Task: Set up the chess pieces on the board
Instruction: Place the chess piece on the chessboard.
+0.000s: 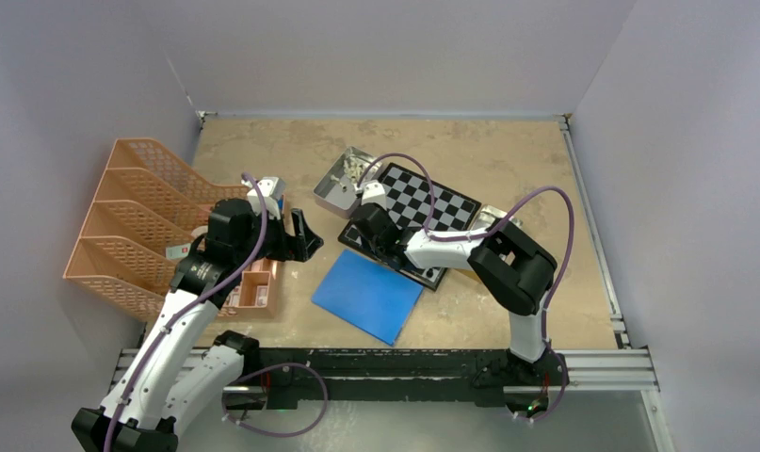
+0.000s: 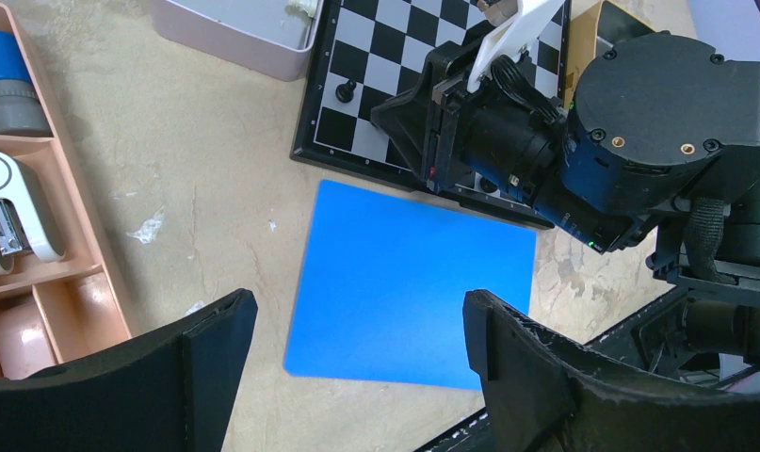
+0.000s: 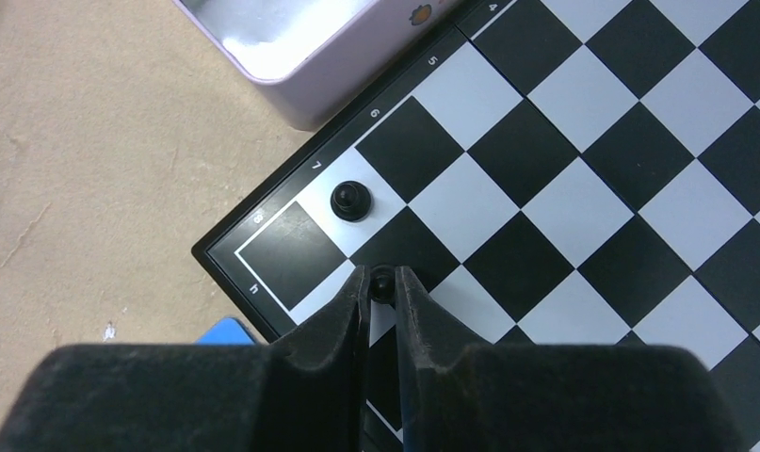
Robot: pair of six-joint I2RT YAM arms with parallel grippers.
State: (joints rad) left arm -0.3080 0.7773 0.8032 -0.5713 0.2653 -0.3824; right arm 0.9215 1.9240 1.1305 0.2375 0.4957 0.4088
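Note:
The board (image 1: 430, 209) lies tilted in the middle of the table and also shows in the right wrist view (image 3: 583, 151) and the left wrist view (image 2: 362, 56). One black pawn (image 3: 350, 200) stands on a white square near the board's corner; it shows in the left wrist view too (image 2: 346, 91). My right gripper (image 3: 382, 284) is shut on a second black chess piece (image 3: 382, 282), low over the board's near corner squares. My left gripper (image 2: 357, 330) is open and empty, above the bare table between the organiser tray and the board. Pale pieces lie in the metal tin (image 1: 346, 181).
An orange mesh file rack (image 1: 136, 221) stands at the left. A pink organiser tray (image 2: 37, 226) with a stapler and small items lies beside it. The blue sheet (image 1: 368, 295) lies in front of the board. The tin's wall (image 3: 291, 80) touches the board's edge.

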